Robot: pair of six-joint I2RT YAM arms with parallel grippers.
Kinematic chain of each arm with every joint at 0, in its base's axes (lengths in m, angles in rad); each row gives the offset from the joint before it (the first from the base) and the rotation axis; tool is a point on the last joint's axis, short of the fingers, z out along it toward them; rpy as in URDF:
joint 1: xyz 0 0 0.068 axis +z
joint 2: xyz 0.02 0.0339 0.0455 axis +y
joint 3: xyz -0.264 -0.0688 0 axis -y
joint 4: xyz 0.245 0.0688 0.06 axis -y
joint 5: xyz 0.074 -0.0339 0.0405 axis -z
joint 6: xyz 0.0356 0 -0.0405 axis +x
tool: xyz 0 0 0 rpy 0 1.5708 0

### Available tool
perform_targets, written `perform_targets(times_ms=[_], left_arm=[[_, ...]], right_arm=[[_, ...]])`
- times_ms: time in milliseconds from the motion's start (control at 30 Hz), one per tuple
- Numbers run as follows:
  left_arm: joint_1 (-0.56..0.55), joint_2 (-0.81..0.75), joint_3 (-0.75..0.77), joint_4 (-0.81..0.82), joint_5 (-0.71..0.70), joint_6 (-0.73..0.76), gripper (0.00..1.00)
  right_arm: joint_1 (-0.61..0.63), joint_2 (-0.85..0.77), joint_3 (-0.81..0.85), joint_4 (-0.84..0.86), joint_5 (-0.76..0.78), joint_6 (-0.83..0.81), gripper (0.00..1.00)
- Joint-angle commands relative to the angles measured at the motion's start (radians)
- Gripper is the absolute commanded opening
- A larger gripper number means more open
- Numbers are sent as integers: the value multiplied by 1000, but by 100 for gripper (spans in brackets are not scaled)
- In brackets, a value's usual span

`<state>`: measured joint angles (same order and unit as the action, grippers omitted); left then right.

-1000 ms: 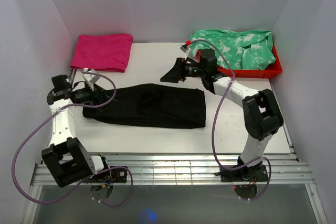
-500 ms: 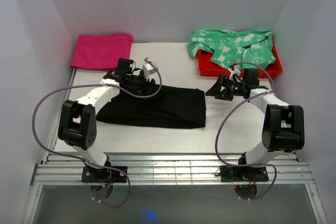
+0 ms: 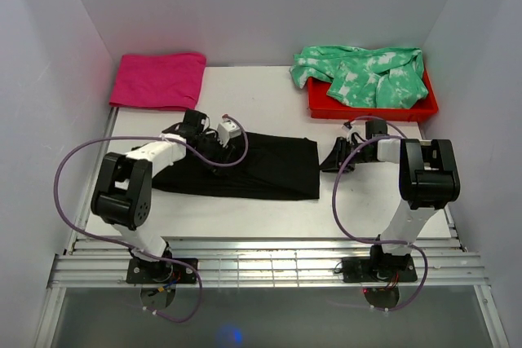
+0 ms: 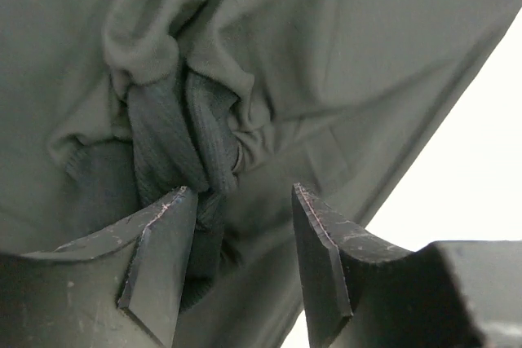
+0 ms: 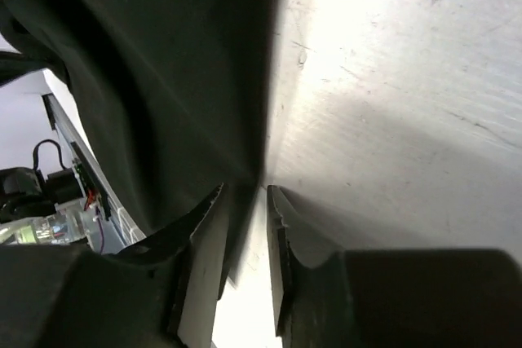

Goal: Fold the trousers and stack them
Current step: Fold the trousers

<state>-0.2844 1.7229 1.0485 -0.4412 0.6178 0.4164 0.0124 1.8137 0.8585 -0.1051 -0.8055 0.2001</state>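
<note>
The black trousers (image 3: pixel 269 170) lie flat as a long folded strip across the middle of the table. My left gripper (image 3: pixel 220 151) is low over their left half. In the left wrist view it (image 4: pixel 241 190) stands open, with smooth fabric (image 4: pixel 326 55) below the gap and a bunched ribbed cuff (image 4: pixel 175 136) against the left finger. My right gripper (image 3: pixel 329 160) is down at the trousers' right edge. In the right wrist view its jaws (image 5: pixel 245 189) are nearly together, with that dark edge (image 5: pixel 147 79) at the tips. No fabric is pinched.
A folded magenta-pink cloth (image 3: pixel 159 79) lies at the back left. At the back right, a red tray (image 3: pixel 375 110) holds a green-and-white tie-dye garment (image 3: pixel 367 71). White walls close in the table on three sides. The arms' cables loop over the near table.
The left arm swung from the table's left edge onto the trousers and its jaws narrowed a little. The right arm came forward from beside the tray down to the trousers' right edge, and its jaws closed most of the way.
</note>
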Motion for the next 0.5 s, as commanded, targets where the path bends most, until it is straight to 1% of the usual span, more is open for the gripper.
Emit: perform_targets(times_ms=[0, 33, 67, 100, 133, 200, 233, 267, 333, 367, 400, 433, 467], left_arm=[[5, -210, -68, -85, 23, 203, 61], [7, -245, -88, -100, 43, 246, 65], [8, -279, -90, -120, 63, 362, 67], [8, -334, -91, -138, 78, 401, 69], [8, -353, -81, -139, 114, 427, 73], [-2, -364, -45, -130, 148, 440, 75], [-27, -336, -18, -129, 155, 432, 77], [-39, -315, 40, -131, 158, 424, 77], [-71, -272, 86, -134, 166, 432, 78], [-120, -225, 125, -136, 154, 440, 78], [-151, -200, 142, -136, 149, 455, 78], [-212, -178, 156, -133, 149, 463, 79], [-246, -142, 165, -123, 142, 464, 78]], right_arm=[[0, -17, 24, -28, 23, -70, 33], [1, -27, 33, -31, 19, -77, 44], [1, -33, 45, -41, 16, -90, 55], [1, -40, 57, -42, 5, -88, 66], [1, -37, 88, -41, -4, -82, 74], [1, -22, 112, -15, -21, -38, 76], [3, -11, 134, -2, -27, -24, 77], [7, 16, 146, -1, -34, -15, 77], [26, 48, 166, -7, -41, -18, 74], [34, 62, 174, -8, -43, -16, 74], [46, 88, 171, 4, -43, -7, 74], [50, 101, 169, 13, -44, 2, 74], [55, 126, 165, 25, -47, 13, 73]])
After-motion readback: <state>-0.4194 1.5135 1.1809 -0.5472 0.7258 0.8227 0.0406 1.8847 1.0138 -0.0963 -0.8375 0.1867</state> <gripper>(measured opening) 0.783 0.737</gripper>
